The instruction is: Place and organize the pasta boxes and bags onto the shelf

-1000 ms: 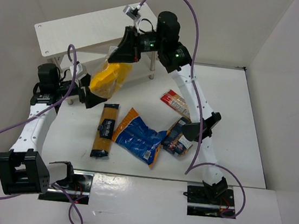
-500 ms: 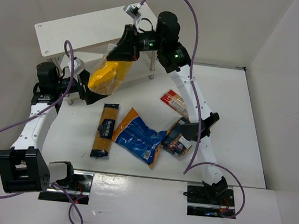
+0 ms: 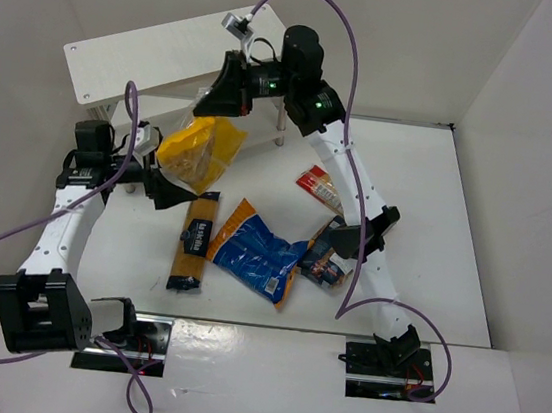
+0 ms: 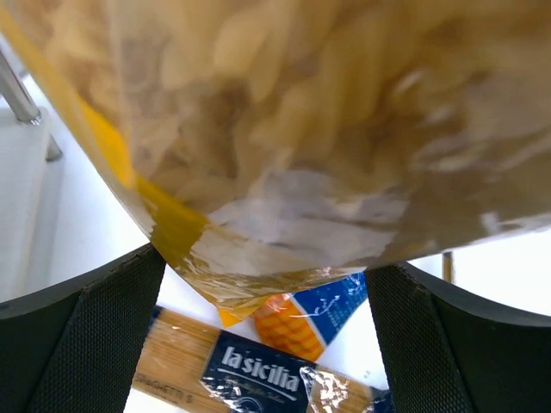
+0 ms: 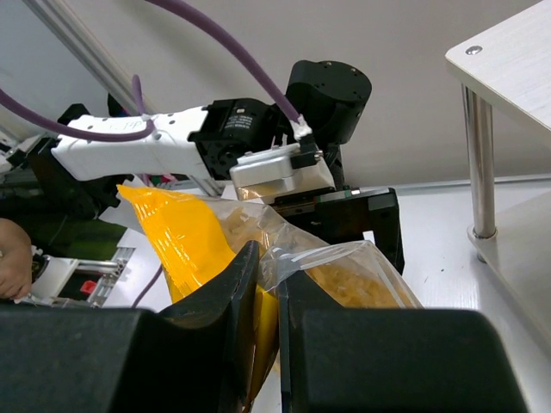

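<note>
Left end effector [image 3: 170,197] spread, fingers flanking the bottom corner of the yellow-and-clear bag of short pasta [image 3: 200,152] | bag hangs over the desk [image 3: 434,236], in front of the white two-tier shelf [image 3: 144,49] | right end effector [image 5: 269,271] pinches the bag's top | spaghetti packet [image 3: 194,240], blue crinkly bag [image 3: 255,254], slim red-clear packet [image 3: 320,189], dark blue box [image 3: 328,258] lie on the desk

A yellow-and-clear pasta bag [image 4: 327,120] between spread fingers [image 4: 82,344] of left gripper [image 4: 263,262], spaghetti packet [image 4: 250,379] beneath
</note>
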Controlling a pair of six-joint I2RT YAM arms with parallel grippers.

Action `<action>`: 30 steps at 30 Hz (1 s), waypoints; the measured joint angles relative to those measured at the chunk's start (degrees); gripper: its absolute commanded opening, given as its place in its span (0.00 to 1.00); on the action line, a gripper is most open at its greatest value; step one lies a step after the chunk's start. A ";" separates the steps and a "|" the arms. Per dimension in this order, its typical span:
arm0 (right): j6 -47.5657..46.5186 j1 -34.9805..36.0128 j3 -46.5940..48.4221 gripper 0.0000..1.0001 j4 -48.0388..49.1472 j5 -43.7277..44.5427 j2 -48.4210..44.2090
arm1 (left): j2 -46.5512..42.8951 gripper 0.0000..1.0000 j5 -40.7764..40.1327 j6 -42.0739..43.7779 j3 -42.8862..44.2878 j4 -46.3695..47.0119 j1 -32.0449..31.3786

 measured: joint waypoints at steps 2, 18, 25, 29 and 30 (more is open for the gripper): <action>0.00 0.04 0.00 0.00 0.00 0.00 0.00 | 0.13 1.00 0.15 2.54 1.18 -2.29 0.00; -0.46 0.74 0.02 0.00 -0.94 0.09 0.00 | 2.99 0.86 1.44 7.45 3.06 -6.86 0.00; -1.97 1.33 0.02 0.00 -2.25 1.22 0.00 | 6.97 0.09 1.84 7.43 7.56 -8.59 -0.02; -3.78 1.42 0.07 0.00 -2.97 2.21 0.02 | 7.87 0.00 1.40 6.99 9.16 -9.01 0.00; -4.31 1.42 0.24 0.00 -3.17 2.47 0.02 | 7.87 0.00 1.29 6.84 9.27 -9.09 0.02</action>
